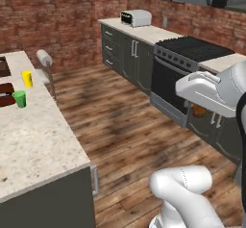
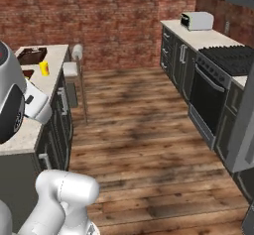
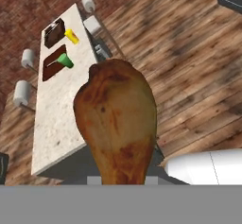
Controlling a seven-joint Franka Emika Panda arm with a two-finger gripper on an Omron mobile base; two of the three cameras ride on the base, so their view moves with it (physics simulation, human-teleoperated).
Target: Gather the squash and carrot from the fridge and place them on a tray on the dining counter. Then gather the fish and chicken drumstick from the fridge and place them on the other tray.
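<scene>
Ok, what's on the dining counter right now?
Two dark trays, a yellow cup and a green cup. Something lies in each tray, too small to identify. The held drumstick hides the counter's near corner.

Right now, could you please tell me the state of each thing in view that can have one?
Gripper: shut on the drumstick.
Drumstick: held up in the air.
Green cup: upright on the counter.
Yellow cup: upright on the counter.
Oven door: closed.
Toaster: upright, on the far worktop.
</scene>
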